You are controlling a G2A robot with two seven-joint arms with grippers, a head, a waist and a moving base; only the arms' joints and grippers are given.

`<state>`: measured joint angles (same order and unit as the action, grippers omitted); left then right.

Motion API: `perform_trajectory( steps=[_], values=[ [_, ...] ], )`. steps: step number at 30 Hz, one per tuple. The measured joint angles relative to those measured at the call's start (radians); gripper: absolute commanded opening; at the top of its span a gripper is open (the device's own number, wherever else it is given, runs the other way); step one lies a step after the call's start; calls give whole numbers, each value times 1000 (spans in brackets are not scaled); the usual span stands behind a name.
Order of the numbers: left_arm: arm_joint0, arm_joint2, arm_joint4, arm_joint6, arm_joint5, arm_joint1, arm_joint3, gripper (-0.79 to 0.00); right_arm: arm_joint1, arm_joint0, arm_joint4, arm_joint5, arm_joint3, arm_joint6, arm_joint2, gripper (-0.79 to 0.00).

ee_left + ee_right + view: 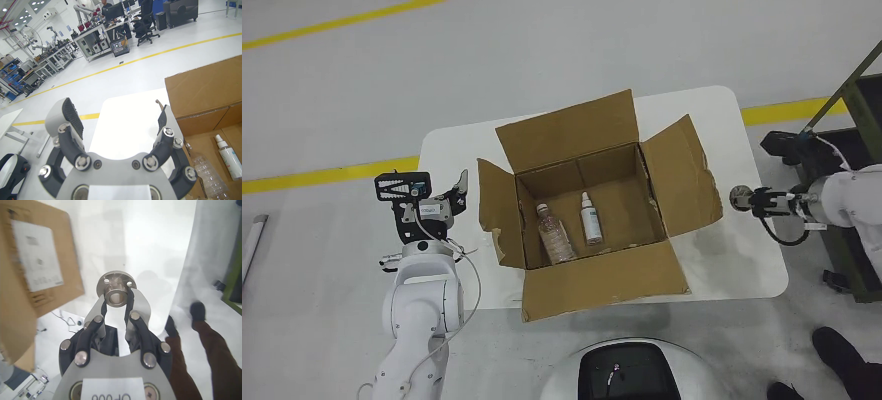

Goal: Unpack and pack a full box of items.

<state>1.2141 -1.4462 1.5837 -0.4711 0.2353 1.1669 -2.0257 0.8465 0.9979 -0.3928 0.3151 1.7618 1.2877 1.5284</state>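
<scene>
The cardboard box [567, 130] sits open in the middle of the white tabletop [462, 150], all four flaps folded outward. On its floor lies a clear plastic bottle [554, 236] and, just beside it toward 3 o'clock, a white spray bottle [590, 218], both with their caps toward 12 o'clock. The left gripper [117, 113] hovers at the tabletop's 9 o'clock edge, near the box's side flap, its jaws spread wide with nothing between them. Over at 3 o'clock, beyond the opposite flap, the right gripper [117, 298] has its jaws pinching a round metal flange [114, 283] by its hub.
</scene>
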Motion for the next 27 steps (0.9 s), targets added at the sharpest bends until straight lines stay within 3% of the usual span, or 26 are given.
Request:
perform_trajectory(
  steps=[6,12,17,27],
  values=[
    [0,0,0,0,0,0,0,0,7,85,342,-70,39,-117,177,-785],
    [0,0,0,0,0,0,0,0,14,102,585,-189,42,-129,216,-785],
    [0,0,0,0,0,0,0,0,19,46,634,-234,34,-123,123,-785],
    [0,0,0,0,0,0,0,0,57,-194,535,-189,-22,-161,-246,-785]
  ],
)
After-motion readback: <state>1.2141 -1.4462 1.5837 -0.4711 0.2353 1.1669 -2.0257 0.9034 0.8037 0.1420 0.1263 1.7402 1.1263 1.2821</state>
